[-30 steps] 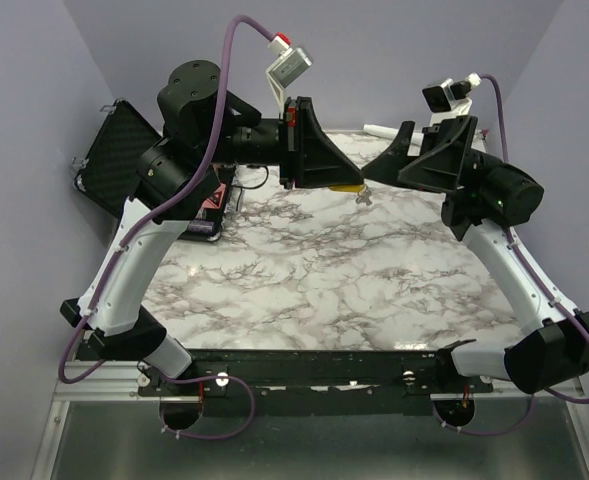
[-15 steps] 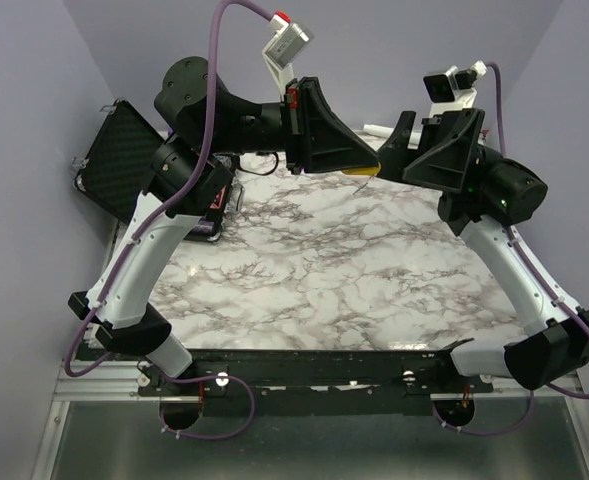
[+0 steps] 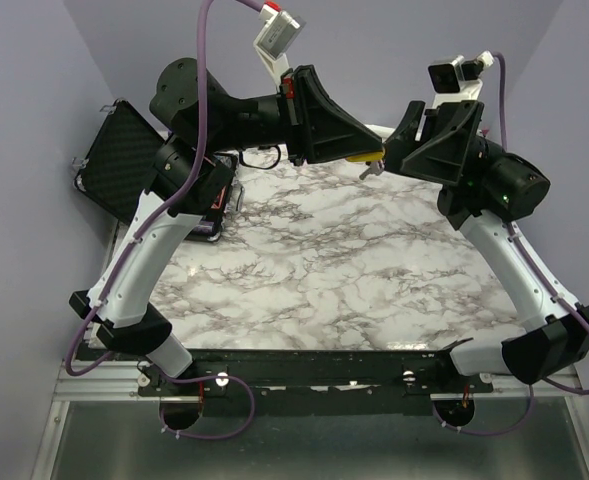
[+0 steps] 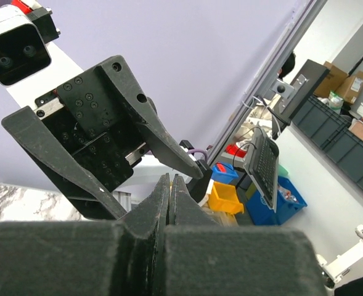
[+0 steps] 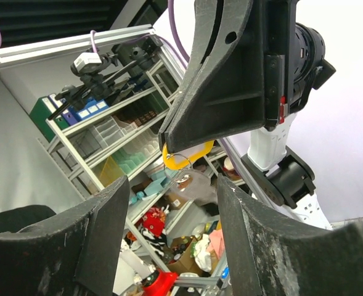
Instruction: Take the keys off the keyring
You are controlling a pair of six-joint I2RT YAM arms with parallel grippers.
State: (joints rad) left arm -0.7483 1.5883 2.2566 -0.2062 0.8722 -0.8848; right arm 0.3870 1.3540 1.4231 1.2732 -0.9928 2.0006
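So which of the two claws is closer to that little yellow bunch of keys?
Left. The left gripper is shut on the keys, which hang from its fingertips. The right gripper is open, facing them from close by, not gripping them.

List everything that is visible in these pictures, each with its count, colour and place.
table: one, white marble with grey veins, middle of the top view.
keys: one small bunch, yellow-orange, in the air over the table's far side.
case: one, black, open, far left, on the table.
unclear item: one, pink and black, beside the case, partly hidden.
shelves: several, grey, with coloured bins, background of the right wrist view.
left fingers: two, black, shut on the keys.
right fingers: two, black, open, just right of the keys.
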